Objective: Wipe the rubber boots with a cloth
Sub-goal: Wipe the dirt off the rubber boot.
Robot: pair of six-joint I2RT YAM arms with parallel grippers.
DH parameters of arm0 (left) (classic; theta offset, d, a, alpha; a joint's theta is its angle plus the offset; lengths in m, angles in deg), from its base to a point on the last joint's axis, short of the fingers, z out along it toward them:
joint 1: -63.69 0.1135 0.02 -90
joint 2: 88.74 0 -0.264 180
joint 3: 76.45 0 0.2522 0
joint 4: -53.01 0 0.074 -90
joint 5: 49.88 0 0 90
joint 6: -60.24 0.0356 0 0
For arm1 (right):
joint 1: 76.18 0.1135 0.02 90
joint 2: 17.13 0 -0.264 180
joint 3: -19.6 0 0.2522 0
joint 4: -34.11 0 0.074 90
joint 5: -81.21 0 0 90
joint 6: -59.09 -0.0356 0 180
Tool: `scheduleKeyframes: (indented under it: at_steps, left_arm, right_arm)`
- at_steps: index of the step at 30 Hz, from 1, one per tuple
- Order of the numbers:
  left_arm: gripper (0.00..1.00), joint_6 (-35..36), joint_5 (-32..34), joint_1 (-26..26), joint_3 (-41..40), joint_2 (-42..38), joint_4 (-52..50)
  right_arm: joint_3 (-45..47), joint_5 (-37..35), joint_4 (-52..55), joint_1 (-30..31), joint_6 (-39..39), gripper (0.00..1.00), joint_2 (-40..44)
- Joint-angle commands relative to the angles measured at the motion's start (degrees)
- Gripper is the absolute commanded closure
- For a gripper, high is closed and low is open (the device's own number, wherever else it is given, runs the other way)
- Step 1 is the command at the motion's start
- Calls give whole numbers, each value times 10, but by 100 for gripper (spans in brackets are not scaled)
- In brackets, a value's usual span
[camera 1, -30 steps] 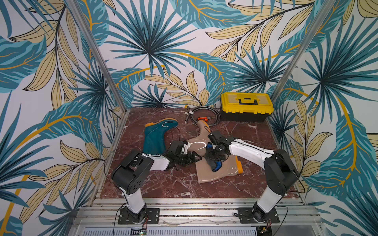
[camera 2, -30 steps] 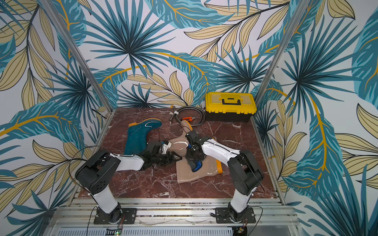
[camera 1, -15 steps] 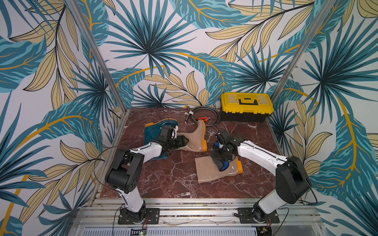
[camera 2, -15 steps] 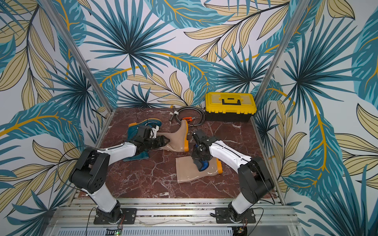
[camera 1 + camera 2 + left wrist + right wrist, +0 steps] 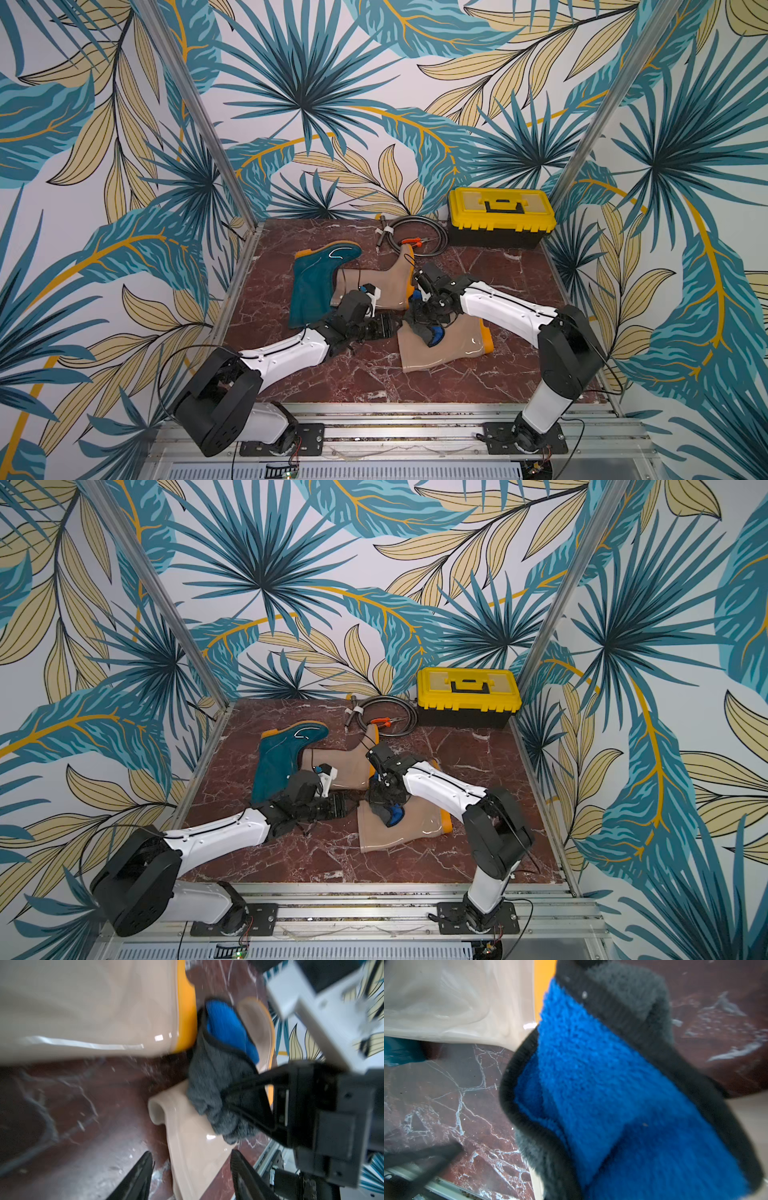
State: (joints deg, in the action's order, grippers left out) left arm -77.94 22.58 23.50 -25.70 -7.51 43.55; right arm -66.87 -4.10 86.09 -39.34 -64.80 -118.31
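A dark teal boot (image 5: 313, 286) lies at the back left, with one beige boot (image 5: 374, 284) flat beside it. A second beige boot (image 5: 453, 349) lies nearer the front. My right gripper (image 5: 424, 318) is shut on the cloth (image 5: 432, 334), blue on one side and grey on the other, which hangs onto the front boot's shaft. The cloth (image 5: 612, 1084) hides the right fingers in the right wrist view. My left gripper (image 5: 191, 1153) is open, low over the marble. The rim of the front boot's shaft (image 5: 187, 1147) lies between its fingers, and nothing is gripped.
A yellow toolbox (image 5: 500, 212) stands at the back right. A coiled hose (image 5: 432, 232) and orange-handled pliers (image 5: 413, 242) lie beside it. Patterned walls close in three sides, and a metal rail (image 5: 374, 419) runs along the front.
The left gripper carried a beige boot back beside the teal one, let go, and returned to the front boot's shaft. The right gripper stayed over the front boot with the cloth.
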Motion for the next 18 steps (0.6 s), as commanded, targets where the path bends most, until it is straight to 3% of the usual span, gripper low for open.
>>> scheduleKeyframes:
  at_steps: [1, 7, 9, 11, 14, 16, 18]
  left_arm:
    - [38, -70, 6, -8, -27, 30, 95]
    - [39, -95, -5, -32, 1, 124, 175]
    - [43, -103, -12, -40, 15, 154, 187]
    - [53, -106, -14, -44, 22, 168, 193]
    - [79, -100, -6, -42, 14, 158, 192]
    - [94, -100, -11, -33, 3, 145, 190]
    - [100, -103, -46, -12, -7, 145, 190]
  right_arm:
    - [-18, 9, 1, 6, 15, 100, -18]
    - [-21, -15, 19, 6, 28, 100, -26]
    - [-20, -16, 21, 5, 31, 100, -28]
    - [-19, -20, 27, 5, 35, 100, -30]
    - [-12, -32, 43, -13, 45, 100, -23]
    - [16, -25, 44, -60, 37, 100, -2]
    - [57, -22, 50, -127, 33, 100, 27]
